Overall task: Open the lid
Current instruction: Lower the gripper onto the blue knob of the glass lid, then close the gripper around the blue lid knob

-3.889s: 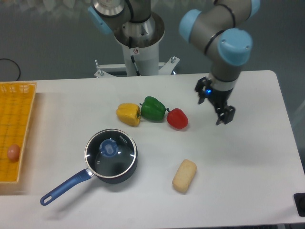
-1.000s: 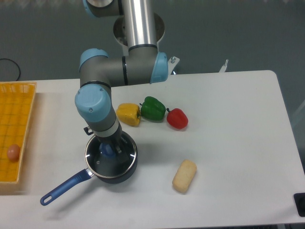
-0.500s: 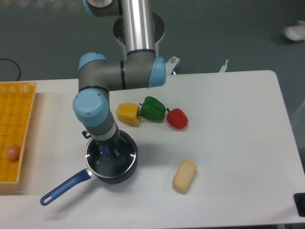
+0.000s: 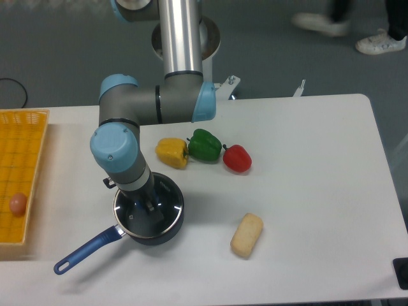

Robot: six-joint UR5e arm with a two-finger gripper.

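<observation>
One tool (image 4: 146, 203) down on lid (image 4: 156, 217) ctr, directly above; grip state unclear.

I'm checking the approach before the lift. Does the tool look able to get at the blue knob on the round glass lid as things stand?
Probably yes. The tool is already down over the round glass lid on the dark blue-handled saucepan, where the knob should be. Nothing stands between them; the yellow pepper lies clear. The wrist hides the knob, so grip is uncertain.

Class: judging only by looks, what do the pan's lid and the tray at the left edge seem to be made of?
The lid: apparently clear glass, since the dark pan interior shows through, with a thin shiny metallic rim. The tray: probably yellow-orange plastic, evenly coloured with a moulded grid; matte.
</observation>
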